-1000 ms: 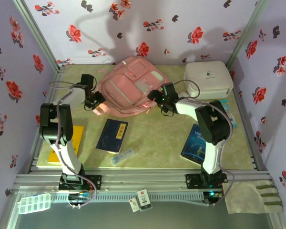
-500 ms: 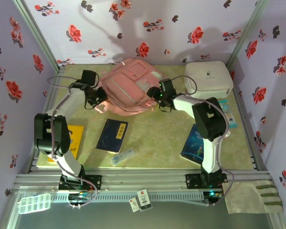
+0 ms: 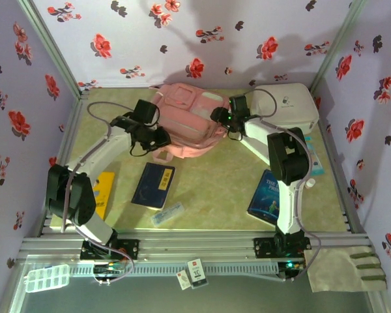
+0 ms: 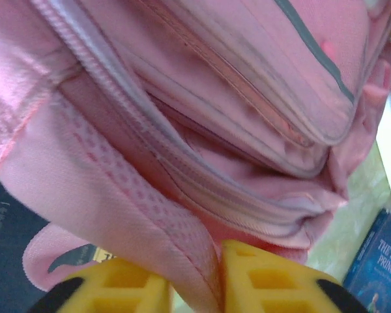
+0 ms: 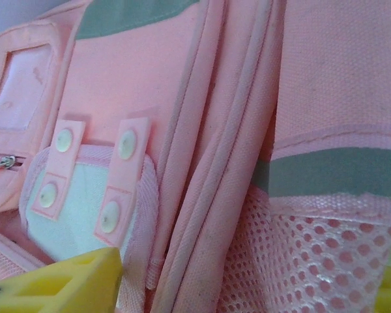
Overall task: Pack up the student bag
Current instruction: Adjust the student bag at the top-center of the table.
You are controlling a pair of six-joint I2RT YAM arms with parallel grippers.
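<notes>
The student bag (image 3: 189, 117), a large pink backpack, lies at the back middle of the table, bunched up between both arms. At its near left edge, my left gripper (image 3: 160, 137) is shut on it. In the left wrist view the yellow fingers (image 4: 267, 280) of that gripper (image 4: 195, 283) pinch a fold of pink mesh fabric (image 4: 137, 215). My right gripper (image 3: 225, 121) is at the bag's right side. In the right wrist view its jaws (image 5: 247, 290) stand wide around a thick fold of piping and mesh pocket (image 5: 313, 261), with one yellow finger (image 5: 58, 287) at the lower left.
A white hard case (image 3: 284, 108) stands at the back right, just beyond the right arm. A dark blue book (image 3: 153, 185), a yellow book (image 3: 103, 189), a clear pencil box (image 3: 167, 214) and a blue storybook (image 3: 266, 195) lie nearer the front. Flowered walls enclose three sides.
The left gripper has moved right and up, and the right gripper toward the back. The left arm has stretched far across, and the bag now looks more bunched and raised.
</notes>
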